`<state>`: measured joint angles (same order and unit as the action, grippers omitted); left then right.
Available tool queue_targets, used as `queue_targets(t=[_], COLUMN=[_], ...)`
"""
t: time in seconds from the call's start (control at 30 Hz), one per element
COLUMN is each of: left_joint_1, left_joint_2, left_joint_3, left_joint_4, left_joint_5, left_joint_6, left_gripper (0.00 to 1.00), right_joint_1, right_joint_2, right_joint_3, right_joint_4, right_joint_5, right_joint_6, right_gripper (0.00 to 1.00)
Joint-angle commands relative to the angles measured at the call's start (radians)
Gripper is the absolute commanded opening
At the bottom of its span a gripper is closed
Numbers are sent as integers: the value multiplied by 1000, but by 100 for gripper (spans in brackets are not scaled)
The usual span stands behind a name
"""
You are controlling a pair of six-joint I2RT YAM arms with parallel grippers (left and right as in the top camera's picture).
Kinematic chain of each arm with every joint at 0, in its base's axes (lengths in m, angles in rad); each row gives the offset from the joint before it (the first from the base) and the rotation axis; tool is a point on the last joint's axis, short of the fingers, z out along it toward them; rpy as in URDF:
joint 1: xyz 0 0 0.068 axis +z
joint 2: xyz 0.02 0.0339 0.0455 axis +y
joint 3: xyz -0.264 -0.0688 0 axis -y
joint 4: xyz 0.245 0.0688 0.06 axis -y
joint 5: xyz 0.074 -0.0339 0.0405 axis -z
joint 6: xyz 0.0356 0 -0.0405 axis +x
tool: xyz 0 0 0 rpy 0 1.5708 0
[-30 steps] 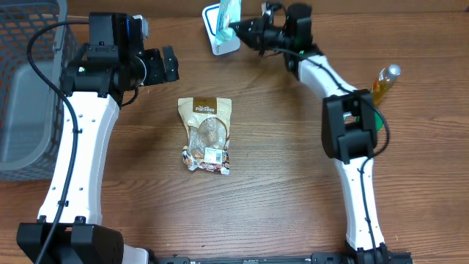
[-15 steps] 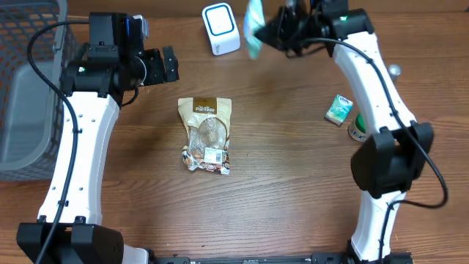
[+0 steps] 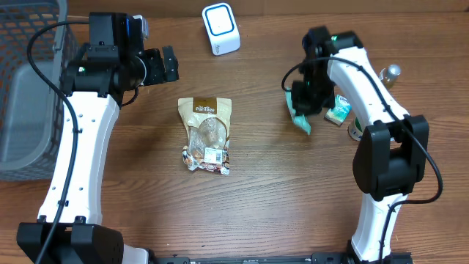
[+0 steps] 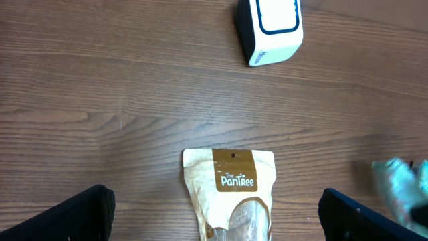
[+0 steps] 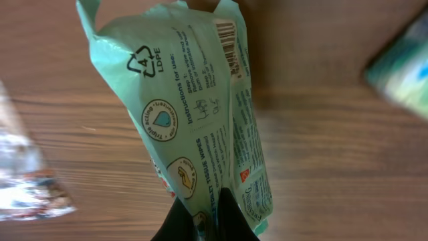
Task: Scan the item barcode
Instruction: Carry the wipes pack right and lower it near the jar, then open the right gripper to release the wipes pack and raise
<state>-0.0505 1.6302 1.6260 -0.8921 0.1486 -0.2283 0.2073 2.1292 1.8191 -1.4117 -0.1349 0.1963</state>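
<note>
**ITEM IN TRANSIT: WIPES PACK, CARRIED AWAY FROM SCANNER**

**Change noted.** A second ago the right gripper held the green wipes pack against the white barcode scanner at the top centre of the overhead frame. Half a second ago the pack was just right of the scanner. It now hangs lower, at centre right, well apart from the scanner. The left arm and the snack pouch have not moved.

**Reading.** The pass in front of the scanner appears to be over. The pack looks bound for the group of things at the right.

**Task item.** A soft green LDPE pack of toilet tissue wipes. Its barcode shows near the top of the right wrist frame. The right jaws are clenched on the pack's lower end.

**Left gripper**. At upper left of the overhead frame, jaws released and spread wide, holding nothing.

**Other stock on table**.
- PanTree snack pouch, lying flat at centre, untouched.
- Small green box, just beside the held pack.
- Bottle, at the right edge.

**Containers.** One grey basket at the far left, partly cut off by the frame. No goods can be made out in the part that shows.
</note>
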Motion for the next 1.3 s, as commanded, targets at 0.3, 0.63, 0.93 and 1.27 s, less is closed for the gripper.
queue_targets(t=[0.3,0.63,0.93,1.27], left_joint_1=[-2,-2,-2,-2], left_joint_2=[0,0,0,0], left_joint_3=[12,13,13,13], left_joint_4=[2,2,2,2], left_joint_5=[-2,-2,-2,-2], left_joint_6=[23,23,23,23], left_gripper=[100,99,100,100], right_joint_1=[55,66,74,74], right_joint_2=[-25,-25,-25,-25], right_joint_3=[-85,-85,-85,-85], right_joint_4=[-27,-36,-3,58], right_joint_5=[293,296,295,287], right_joint_6=[20,63,65,65], right_gripper=[11,72,87,100])
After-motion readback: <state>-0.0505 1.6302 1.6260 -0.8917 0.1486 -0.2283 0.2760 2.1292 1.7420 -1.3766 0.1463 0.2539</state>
